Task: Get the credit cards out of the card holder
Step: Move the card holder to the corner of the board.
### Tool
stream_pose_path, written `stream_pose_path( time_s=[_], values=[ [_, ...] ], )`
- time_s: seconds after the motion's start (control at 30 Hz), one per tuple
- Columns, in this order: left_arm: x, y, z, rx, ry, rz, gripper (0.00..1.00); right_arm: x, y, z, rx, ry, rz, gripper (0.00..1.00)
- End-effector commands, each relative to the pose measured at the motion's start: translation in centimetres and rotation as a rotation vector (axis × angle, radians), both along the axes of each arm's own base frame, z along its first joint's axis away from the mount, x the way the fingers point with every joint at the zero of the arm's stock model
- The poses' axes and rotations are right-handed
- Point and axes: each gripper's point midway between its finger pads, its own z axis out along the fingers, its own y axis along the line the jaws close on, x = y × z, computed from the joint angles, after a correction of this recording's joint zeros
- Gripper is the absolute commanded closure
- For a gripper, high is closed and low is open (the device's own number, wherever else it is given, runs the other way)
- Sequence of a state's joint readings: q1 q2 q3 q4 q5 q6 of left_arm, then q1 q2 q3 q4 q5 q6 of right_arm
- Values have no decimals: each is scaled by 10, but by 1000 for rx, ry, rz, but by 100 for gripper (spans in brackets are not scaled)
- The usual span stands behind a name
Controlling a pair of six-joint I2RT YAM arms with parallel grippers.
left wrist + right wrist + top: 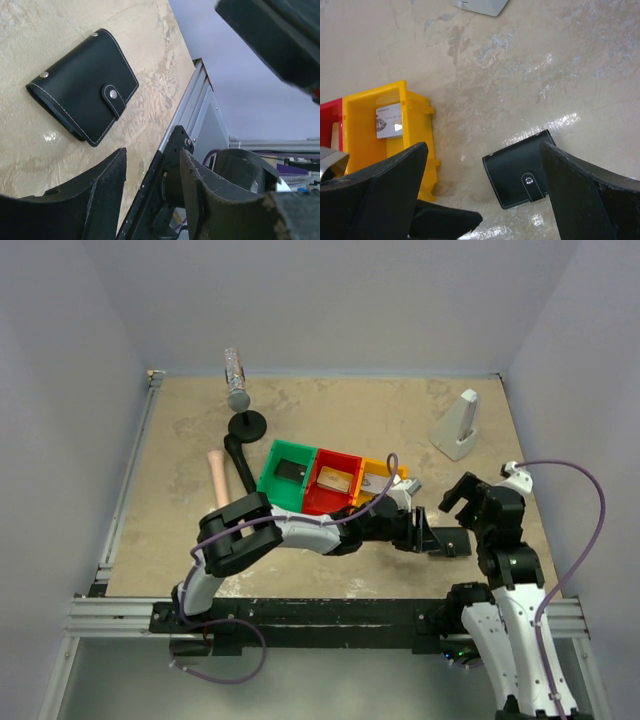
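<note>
The card holder point(82, 85) is a flat black case. It lies closed on the table with its snap strap fastened. It also shows in the right wrist view point(520, 170) and in the top view point(452, 541). My left gripper point(152, 170) is open and empty, just beside the card holder near the table's front edge; in the top view it point(424, 533) reaches across from the left. My right gripper point(484, 150) is open and empty, hovering above the card holder; in the top view it point(462, 498) is just behind it. A card point(388, 120) lies in the yellow bin point(415, 150).
Green point(270, 480), red point(312, 502) and yellow point(377, 467) bins stand in a row left of the card holder. A white wedge-shaped object point(458, 427) stands at the back right. A bottle point(236, 379), a black stand point(247, 424) and a wooden rod point(218, 475) are at the back left.
</note>
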State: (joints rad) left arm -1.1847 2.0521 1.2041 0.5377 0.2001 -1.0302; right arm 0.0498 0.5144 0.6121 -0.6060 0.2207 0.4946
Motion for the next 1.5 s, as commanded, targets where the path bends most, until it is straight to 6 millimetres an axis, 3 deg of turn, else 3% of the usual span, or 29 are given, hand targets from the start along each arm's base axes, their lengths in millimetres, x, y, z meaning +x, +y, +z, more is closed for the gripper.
stream_pose_path(
  time_s=[0.0,0.2,0.47,0.87,1.17,1.47],
  values=[
    [19,-19,23,-78,-11,59,49,-16,-1,5,46,-47,-40,1],
    [35,-20,-4,10,22,141,49,-27,-2,16,46,-93,-41,1],
    [50,-5,-29,89,33,268,50,-29,-4,31,65,-196,-56,1],
    [49,-11,-60,161,74,310,51,-32,-2,45,45,-222,-27,1],
    [48,10,-49,193,48,412,47,-32,-2,40,47,-228,-29,1],
    [30,-2,-27,164,16,425,44,-37,-1,45,49,-242,-23,1]
  ],
)
